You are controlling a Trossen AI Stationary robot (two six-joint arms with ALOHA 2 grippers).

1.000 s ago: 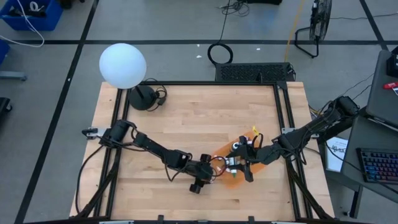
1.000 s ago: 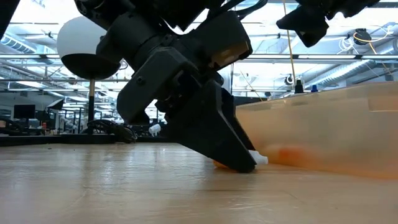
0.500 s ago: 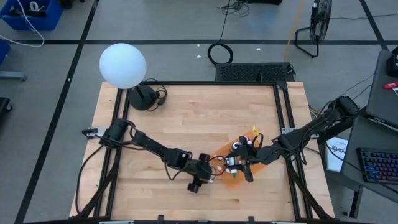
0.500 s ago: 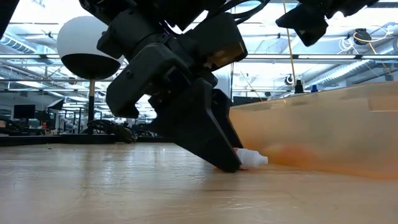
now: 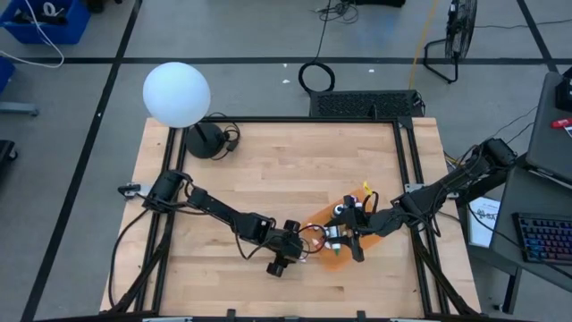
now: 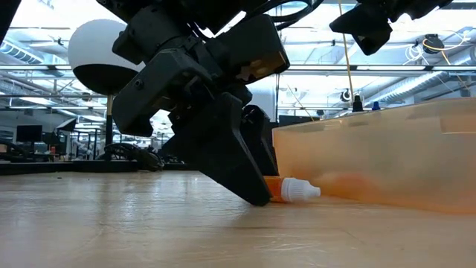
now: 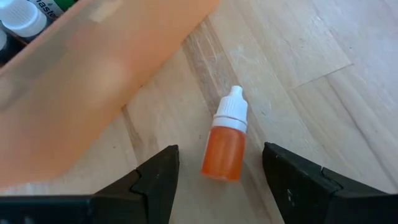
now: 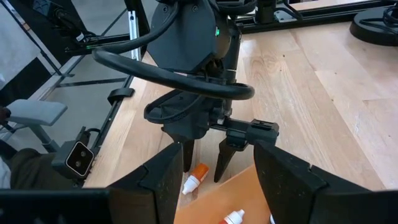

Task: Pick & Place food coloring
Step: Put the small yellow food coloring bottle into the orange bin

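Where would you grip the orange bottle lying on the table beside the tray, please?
Across its orange body, from above. The orange bottle lies on its side with its white cap pointing away; the open left gripper already straddles its body, whose sides look clear of the tray.

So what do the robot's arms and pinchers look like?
Both arms are dark and jointed, with black cables looping along them. The left gripper has two thick, wedge-shaped black fingers. The right gripper has matching dark fingers. A small green light glows on the left arm's wrist.
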